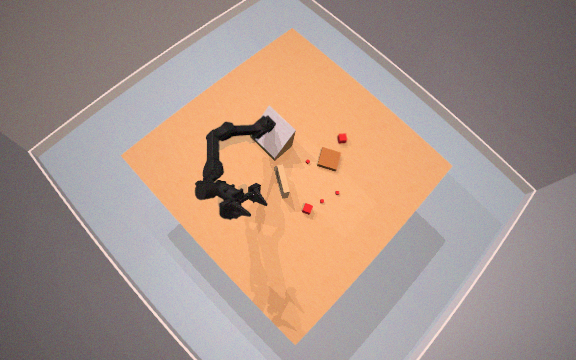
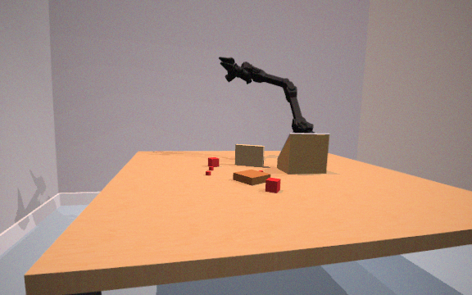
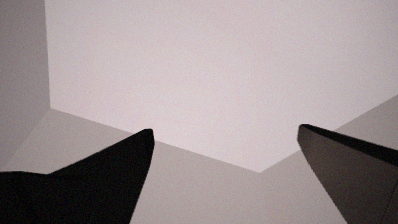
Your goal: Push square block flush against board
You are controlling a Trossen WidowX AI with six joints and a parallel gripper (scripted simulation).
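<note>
Soft, even light falls across the tabletop, casting the arm's long, faint shadow toward the near corner in the top view. A darker arm shadow marks the left wall in the exterior view. All frames look slightly soft and grainy, without glare.

Worktop carries all parts. Arm base sits on a pedestal at the far side in the exterior view. Board stands on edge just left of the pedestal. Block lies flat in front of the board, apart from it. Five cubes are scattered around the block. Pincer is raised high above, jaws wide.
</note>
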